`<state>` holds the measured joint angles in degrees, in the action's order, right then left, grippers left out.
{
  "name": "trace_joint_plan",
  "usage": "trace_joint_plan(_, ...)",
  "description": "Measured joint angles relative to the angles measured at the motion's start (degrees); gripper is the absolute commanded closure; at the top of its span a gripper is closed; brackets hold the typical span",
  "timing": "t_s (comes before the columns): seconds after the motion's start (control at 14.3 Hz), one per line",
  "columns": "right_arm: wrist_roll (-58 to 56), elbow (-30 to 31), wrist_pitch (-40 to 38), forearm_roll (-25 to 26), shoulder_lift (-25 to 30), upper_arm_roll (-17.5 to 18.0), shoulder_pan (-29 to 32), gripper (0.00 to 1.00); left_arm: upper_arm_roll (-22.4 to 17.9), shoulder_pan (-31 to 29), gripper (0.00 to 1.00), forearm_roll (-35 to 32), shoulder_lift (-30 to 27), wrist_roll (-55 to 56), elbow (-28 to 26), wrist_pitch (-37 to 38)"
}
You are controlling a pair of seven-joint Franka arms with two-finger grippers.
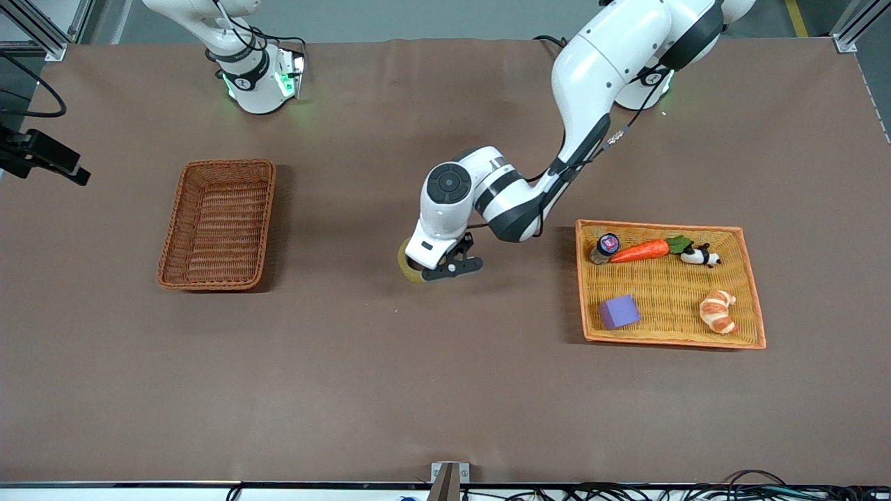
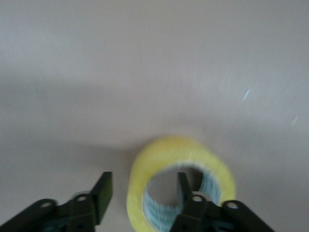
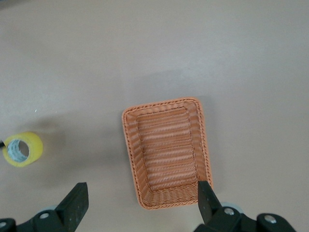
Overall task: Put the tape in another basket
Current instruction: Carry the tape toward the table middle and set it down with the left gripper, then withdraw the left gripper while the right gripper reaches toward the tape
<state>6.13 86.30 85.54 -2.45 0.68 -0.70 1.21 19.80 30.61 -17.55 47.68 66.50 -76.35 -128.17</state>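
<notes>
The tape (image 1: 409,268), a yellowish ring, rests on the brown table between the two baskets, under my left gripper (image 1: 451,268). In the left wrist view the tape (image 2: 166,155) lies flat. My left gripper (image 2: 144,187) is open: one finger is above the ring's hole, and the other stands outside the roll with a gap between it and the roll. The reddish-brown basket (image 1: 264,209) lies empty toward the right arm's end. My right gripper (image 3: 141,193) hangs open high over the basket (image 3: 166,150), nothing between its fingers; the tape (image 3: 22,149) shows off to the side.
An orange-yellow woven tray (image 1: 661,226) at the left arm's end holds a carrot (image 1: 640,250), a small jar (image 1: 605,245), a panda toy (image 1: 699,257), a purple block (image 1: 619,311) and a croissant (image 1: 718,311).
</notes>
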Motion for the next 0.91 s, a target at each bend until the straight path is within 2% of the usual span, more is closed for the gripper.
trace_joint_plan(0.14, 0.0, 0.3, 0.4, -0.2, -1.2, 0.3, -3.8, 0.0, 0.0, -4.5, 0.0, -2.5, -4.0, -2.1, 0.7, 2.8)
trace_joint_plan(0.42, 2.5, 0.7, 5.6, -0.3, -7.8, 2.2, -12.2, 0.0, 0.2, -15.8, 0.0, -2.6, -14.9, -18.8, 1.2, 15.2)
trace_joint_plan(0.77, 17.8, 1.3, 18.0, -0.4, -19.7, 9.1, -19.3, 0.0, 0.3, -24.1, 0.0, -1.9, -25.6, -33.2, 1.0, 26.3)
trace_joint_plan(0.91, 23.1, 1.6, 23.9, -0.4, -24.7, 9.7, -23.5, 0.0, 0.3, -27.7, 0.0, 2.0, -28.7, -39.2, 0.9, 28.5)
